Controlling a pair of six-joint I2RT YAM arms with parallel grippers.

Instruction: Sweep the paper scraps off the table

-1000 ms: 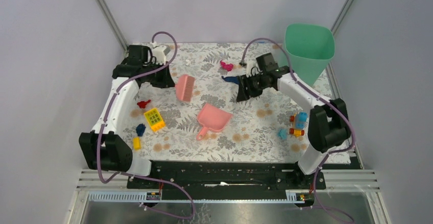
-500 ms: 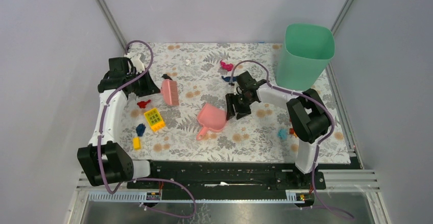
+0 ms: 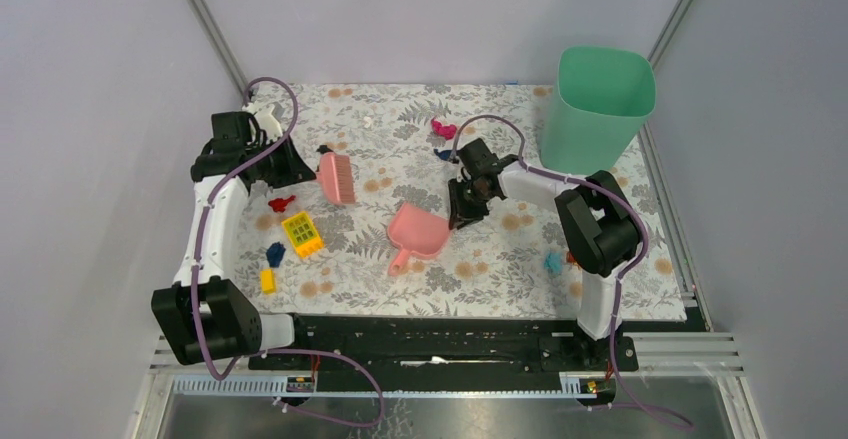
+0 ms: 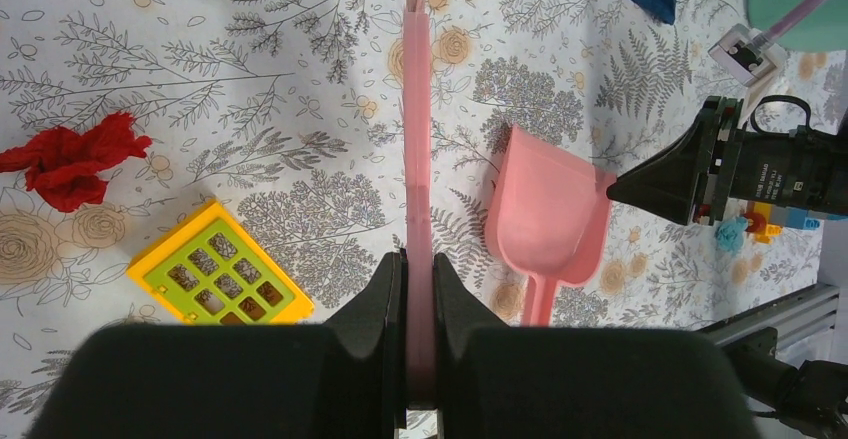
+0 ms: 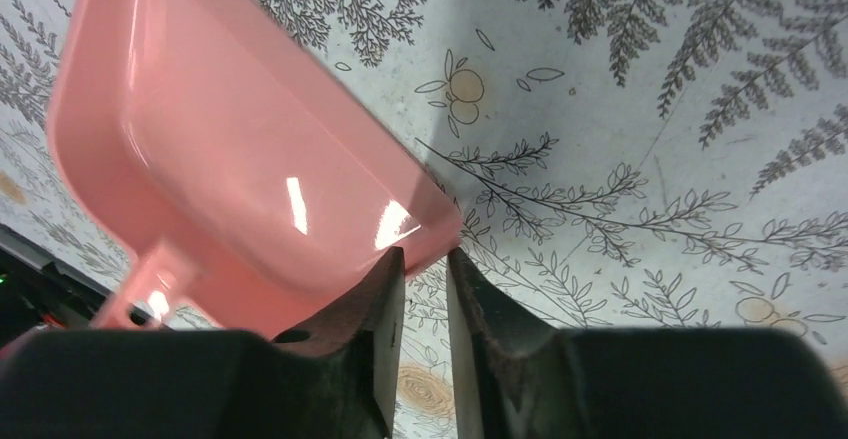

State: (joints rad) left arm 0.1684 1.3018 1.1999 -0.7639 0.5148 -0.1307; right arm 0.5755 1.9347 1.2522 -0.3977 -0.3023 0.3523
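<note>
My left gripper (image 4: 419, 259) is shut on a pink brush (image 4: 417, 159), seen edge-on, held at the left of the table (image 3: 500, 269) beside a red scrap (image 3: 281, 202) (image 4: 70, 159). My right gripper (image 5: 427, 254) is closing on the right rim corner of the pink dustpan (image 5: 220, 139) (image 3: 415, 231) at mid-table. Other paper scraps lie around: magenta (image 3: 443, 129), dark blue (image 3: 446, 155) behind the right wrist, dark blue (image 3: 274, 253) front left, cyan (image 3: 552, 261) front right.
A tall green bin (image 3: 598, 109) stands at the back right corner. A yellow studded brick (image 3: 302, 234) and a small yellow piece (image 3: 267, 280) lie front left. A toy-brick vehicle (image 4: 765, 221) sits by the right arm. The black rail (image 3: 430, 334) runs along the near edge.
The left arm carried the brush left, then held still. The right gripper came forward from the back to the dustpan's rim and narrowed its jaws on it.
</note>
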